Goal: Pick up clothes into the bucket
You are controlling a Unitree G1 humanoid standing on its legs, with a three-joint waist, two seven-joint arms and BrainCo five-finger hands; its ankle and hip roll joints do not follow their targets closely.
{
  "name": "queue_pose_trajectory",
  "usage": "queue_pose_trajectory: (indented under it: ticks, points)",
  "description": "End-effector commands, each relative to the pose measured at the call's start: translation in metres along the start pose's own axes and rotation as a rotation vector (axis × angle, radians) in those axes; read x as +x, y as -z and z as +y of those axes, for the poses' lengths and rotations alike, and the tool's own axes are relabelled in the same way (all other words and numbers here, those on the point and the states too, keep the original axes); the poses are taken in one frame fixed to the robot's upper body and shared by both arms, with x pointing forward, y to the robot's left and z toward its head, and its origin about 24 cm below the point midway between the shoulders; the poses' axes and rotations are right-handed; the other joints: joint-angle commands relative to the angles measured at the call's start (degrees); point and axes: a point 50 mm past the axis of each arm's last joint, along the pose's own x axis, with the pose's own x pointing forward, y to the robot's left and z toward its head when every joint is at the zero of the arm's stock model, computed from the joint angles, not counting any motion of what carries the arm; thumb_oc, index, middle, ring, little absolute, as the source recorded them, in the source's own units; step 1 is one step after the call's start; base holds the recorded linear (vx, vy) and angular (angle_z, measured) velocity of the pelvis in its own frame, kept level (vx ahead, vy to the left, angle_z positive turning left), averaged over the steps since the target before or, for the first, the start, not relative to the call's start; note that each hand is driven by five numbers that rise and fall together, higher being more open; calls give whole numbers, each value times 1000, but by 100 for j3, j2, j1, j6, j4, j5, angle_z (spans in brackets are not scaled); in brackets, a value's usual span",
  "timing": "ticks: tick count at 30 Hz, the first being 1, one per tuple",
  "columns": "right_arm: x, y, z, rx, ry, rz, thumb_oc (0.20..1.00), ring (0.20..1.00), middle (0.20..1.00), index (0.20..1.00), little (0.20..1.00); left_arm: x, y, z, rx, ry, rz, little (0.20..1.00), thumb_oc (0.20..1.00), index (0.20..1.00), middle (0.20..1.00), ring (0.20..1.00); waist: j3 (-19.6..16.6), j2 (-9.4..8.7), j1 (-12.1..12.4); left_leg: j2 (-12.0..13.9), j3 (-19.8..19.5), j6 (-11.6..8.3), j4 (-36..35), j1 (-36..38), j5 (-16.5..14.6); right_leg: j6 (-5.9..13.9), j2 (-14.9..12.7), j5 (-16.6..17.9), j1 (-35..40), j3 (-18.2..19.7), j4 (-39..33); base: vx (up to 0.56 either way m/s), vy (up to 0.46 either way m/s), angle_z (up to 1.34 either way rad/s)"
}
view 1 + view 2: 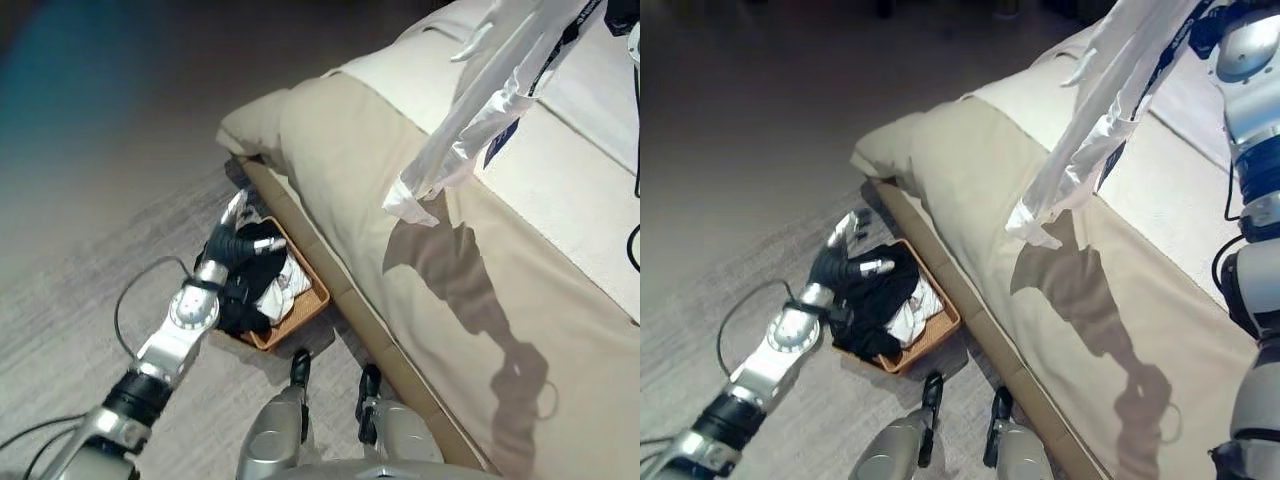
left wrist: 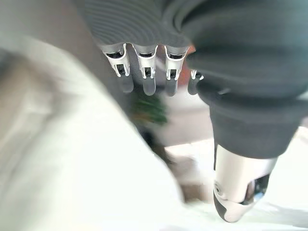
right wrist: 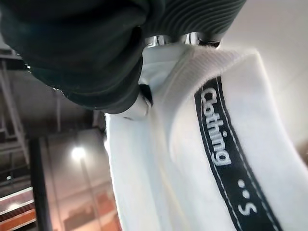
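Left eye view: your left hand moves fast, straight-fingered, over the dark and white clothes heaped in the shallow orange woven basket on the floor beside the beige-covered bed.

Right eye view: the white fabric garment with a dark printed band hangs limp above the bed.

Right wrist view: your right hand is pinched on its ribbed edge. It looks soft and light; keep hold there.
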Motion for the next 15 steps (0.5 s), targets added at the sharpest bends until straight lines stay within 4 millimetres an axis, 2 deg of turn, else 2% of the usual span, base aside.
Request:
queue_pose_trajectory:
  ticks: [1,3,4,7,8,9,10,13,15]
  points:
    - [-3,-13,11,20,-101,-62,200,200,200,200,200,4,-6,-16,-84,82,-42,1000,1000,1000,1000,1000,-960,-255,-216,198,-21,-90,267,-34,-461,280,-56,-135,-52,30,284,66,-11,-40]
    - [-9,-22,26,39,-204,-100,200,200,200,200,200,30,-14,-30,-115,107,-62,1000,1000,1000,1000,1000,-1148,-257,-344,247,126,-89,190,192,-510,295,-20,-128,114,158,191,88,-8,-25]
    - [-9,-22,26,39,-204,-100,200,200,200,200,200,30,-14,-30,-115,107,-62,1000,1000,1000,1000,1000,-1143,-258,-338,248,130,-89,188,198,-510,294,-19,-127,118,162,190,75,-9,-26]
    - [-21,-38,53,105,-330,-162,200,200,200,200,200,60,-17,-50,-159,128,-39,1000,1000,1000,1000,1000,-1319,-210,-516,311,305,-89,128,412,-559,300,10,-103,245,310,100,57,-8,-47]
    - [-21,-38,53,105,-329,-161,200,200,200,200,200,60,-17,-50,-159,129,-39,1000,1000,1000,1000,1000,-1313,-211,-505,312,309,-89,125,419,-560,300,12,-103,249,314,98,33,-2,-22]
    - [-29,-52,66,150,-392,-204,200,200,200,200,200,71,-17,-60,-195,149,-13,1000,1000,1000,1000,1000,-1370,-175,-599,328,377,-95,85,499,-562,307,24,-79,297,378,56,17,-4,-24]
    - [-29,-51,66,150,-391,-204,200,200,200,200,200,71,-17,-60,-195,150,-14,1000,1000,1000,1000,1000,-1365,-176,-589,329,381,-95,81,507,-562,307,26,-78,301,381,53,15,-12,-36]
    - [-41,-62,86,203,-475,-235,200,200,200,200,200,84,-20,-77,-204,203,16,1000,1000,1000,1000,1000,-1423,-126,-674,357,506,-98,63,606,-582,317,50,-29,358,494,-50,-4,-14,-30]
    - [-43,-66,90,214,-491,-245,200,200,200,200,200,88,-22,-77,-188,205,16,1000,1000,1000,1000,1000,-1425,-109,-686,364,548,-99,59,629,-585,321,63,-15,362,529,-70,-5,-4,-17]
